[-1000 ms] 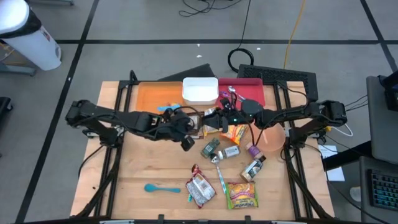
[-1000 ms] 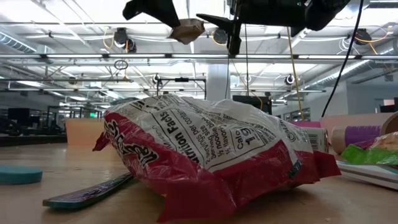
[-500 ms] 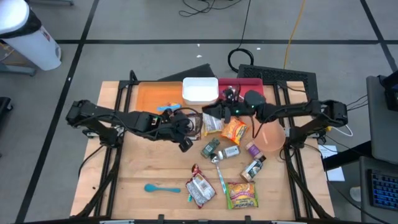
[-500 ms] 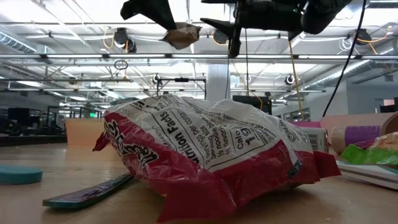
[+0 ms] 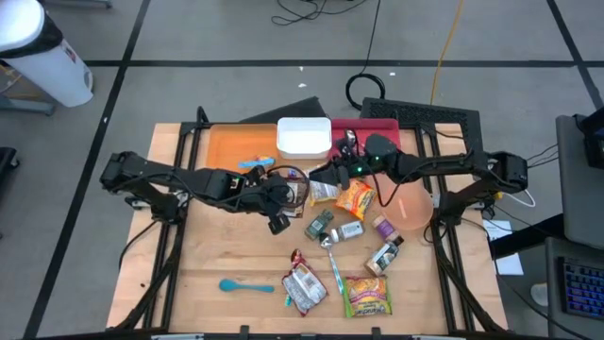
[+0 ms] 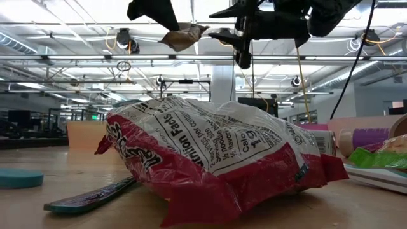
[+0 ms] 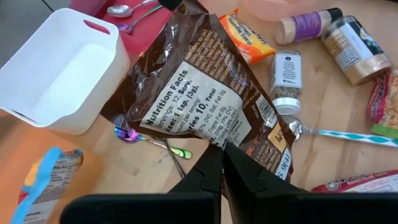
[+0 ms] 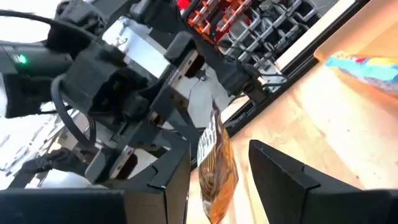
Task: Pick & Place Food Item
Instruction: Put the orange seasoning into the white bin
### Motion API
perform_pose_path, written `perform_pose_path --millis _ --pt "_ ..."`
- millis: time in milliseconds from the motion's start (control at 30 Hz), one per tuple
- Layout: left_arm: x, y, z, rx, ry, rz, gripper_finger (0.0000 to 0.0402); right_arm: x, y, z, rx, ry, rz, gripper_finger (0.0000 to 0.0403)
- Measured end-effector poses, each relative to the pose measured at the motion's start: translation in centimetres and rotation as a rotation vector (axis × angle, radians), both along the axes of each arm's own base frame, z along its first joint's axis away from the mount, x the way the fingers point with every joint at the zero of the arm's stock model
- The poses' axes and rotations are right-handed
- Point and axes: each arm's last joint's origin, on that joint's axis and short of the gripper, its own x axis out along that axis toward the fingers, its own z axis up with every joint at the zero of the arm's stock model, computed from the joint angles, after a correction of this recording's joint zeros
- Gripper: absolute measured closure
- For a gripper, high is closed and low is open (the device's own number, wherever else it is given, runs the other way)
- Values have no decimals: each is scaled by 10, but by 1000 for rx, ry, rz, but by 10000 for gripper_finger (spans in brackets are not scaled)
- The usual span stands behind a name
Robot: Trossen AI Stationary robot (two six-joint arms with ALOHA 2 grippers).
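A brown food bag (image 7: 199, 93) with a white nutrition label hangs above the middle of the table, with my left gripper (image 7: 222, 158) shut on it. In the high view, that gripper (image 5: 286, 195) reaches in from the left and the bag (image 5: 316, 192) sticks out toward the right. My right gripper (image 8: 221, 180) is open and comes level from the right. Its fingers stand on either side of the bag's free end (image 8: 214, 158), with a gap showing. The low view shows the bag (image 6: 181, 35) high above the table, with the right gripper (image 6: 224, 24) beside it. My left gripper pinches an edge of the brown bag (image 7: 217, 140) between its two shut fingers, at the end nearest the gripper. The fingers slant down from the table's left. The bag is lifted clear of the table and stretches away from the fingertips, its label side up.
Under the arms lie an orange snack packet (image 5: 357, 198), spice jars (image 5: 326, 225) and a pink bowl (image 5: 411, 208). A white bin (image 5: 304, 137) stands at the far edge between an orange tray (image 5: 231, 146) and a red tray (image 5: 382, 132). A red-and-white bag (image 5: 304, 288) lies near the front.
My right arm has shifted slightly toward the table's far edge, uncovering more of the orange packet, and its gripper has turned toward the bag's free end. My left gripper has rolled in place, and the bag has tipped flatter.
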Motion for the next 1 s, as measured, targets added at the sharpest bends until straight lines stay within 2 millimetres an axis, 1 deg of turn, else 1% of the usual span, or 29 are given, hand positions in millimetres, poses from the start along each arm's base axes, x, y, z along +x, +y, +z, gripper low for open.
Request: perform_pose_path --millis 300,400,533,800,867,1000 --pt "0 3 0 0 6 -9 396 2 8 0 23 3 24 248" --pt "0 3 0 0 7 -10 398 2 9 -1 23 11 12 253" --pt "0 2 0 0 6 -10 395 2 8 0 25 9 -25 285" --pt "0 2 0 -11 6 -19 395 2 8 -2 28 25 -26 391" --pt "0 2 0 -11 6 -19 398 2 8 -2 27 24 -26 398" --pt "0 2 0 -13 5 -17 394 2 8 -2 28 24 -26 379"
